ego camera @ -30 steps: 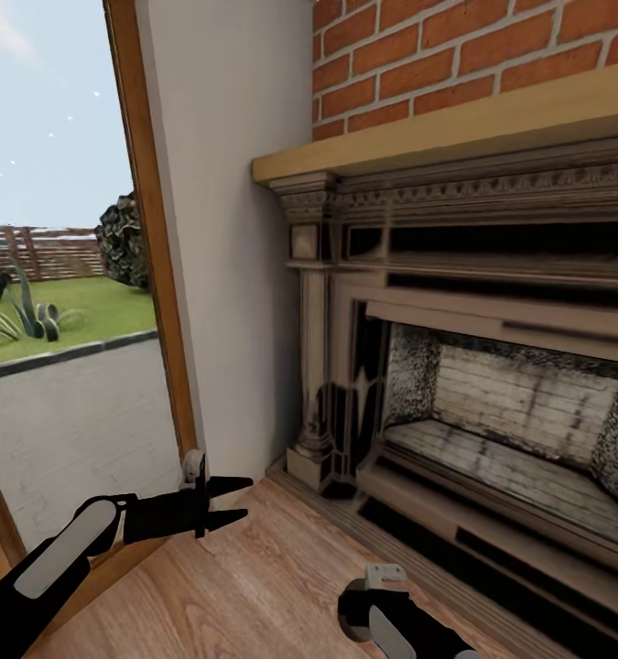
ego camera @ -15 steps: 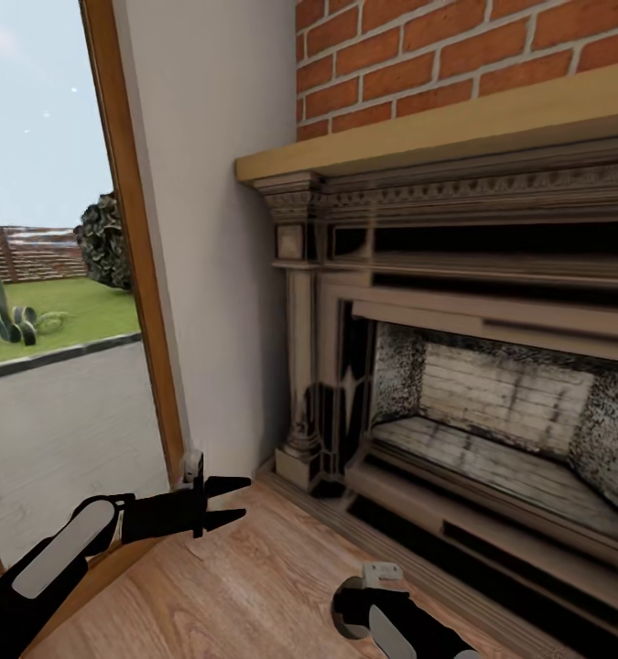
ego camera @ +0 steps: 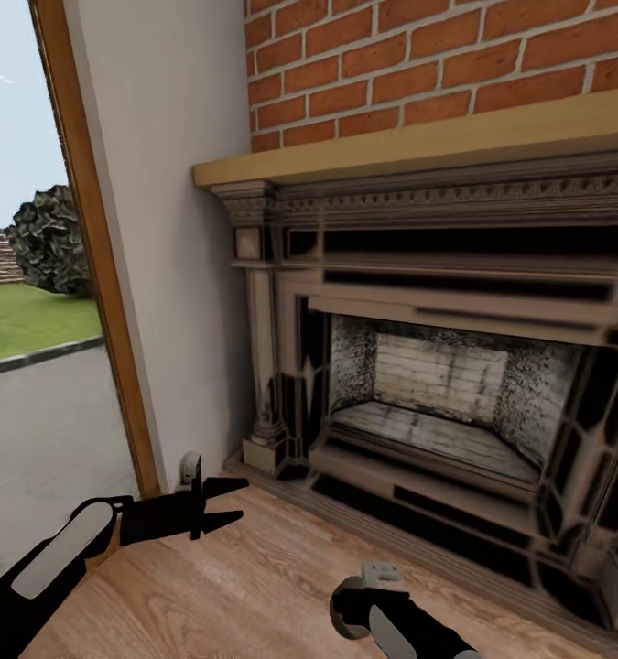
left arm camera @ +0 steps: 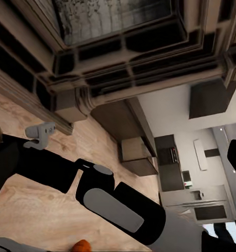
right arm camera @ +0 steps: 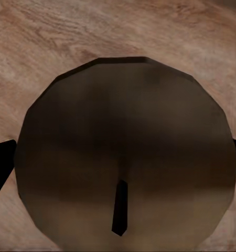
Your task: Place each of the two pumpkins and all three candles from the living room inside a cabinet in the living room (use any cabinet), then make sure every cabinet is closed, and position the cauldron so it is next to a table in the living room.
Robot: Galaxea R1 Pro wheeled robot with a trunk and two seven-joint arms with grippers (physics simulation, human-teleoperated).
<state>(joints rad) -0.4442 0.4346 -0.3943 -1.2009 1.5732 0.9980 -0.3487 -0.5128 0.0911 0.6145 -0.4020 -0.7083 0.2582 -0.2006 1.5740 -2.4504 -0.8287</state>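
While I am turning the robot to the right in front of the fireplace (ego camera: 437, 384), the head camera is looking down at its dark carved surround and pale brick firebox, with the wooden mantel shelf (ego camera: 418, 146) and the red brick wall (ego camera: 437, 64) above. At the left a wooden door frame (ego camera: 98, 275) is bordering a view of paving, lawn and a dark bush (ego camera: 48, 243).

The left gripper (ego camera: 240, 500) is hanging low over the wood floor (ego camera: 254, 586), pointing toward the fireplace, with its two black fingers spread apart and nothing between them.

The right gripper (ego camera: 368, 599) is pointing straight down near the bottom edge of the head view. It is gripping a candle (right arm camera: 126, 157). In the right wrist view I am looking onto its round grey-brown top with the short dark wick, and the black fingers (right arm camera: 0, 165) are pressing in at opposite sides of its rim. From the head, a grey curve of that candle is peeking out just under the gripper.

In the left wrist view I am seeing the right arm (left arm camera: 118, 207) across the floor. A sliver of something orange (left arm camera: 81, 245) is showing at the picture's edge, and I cannot tell what it is.
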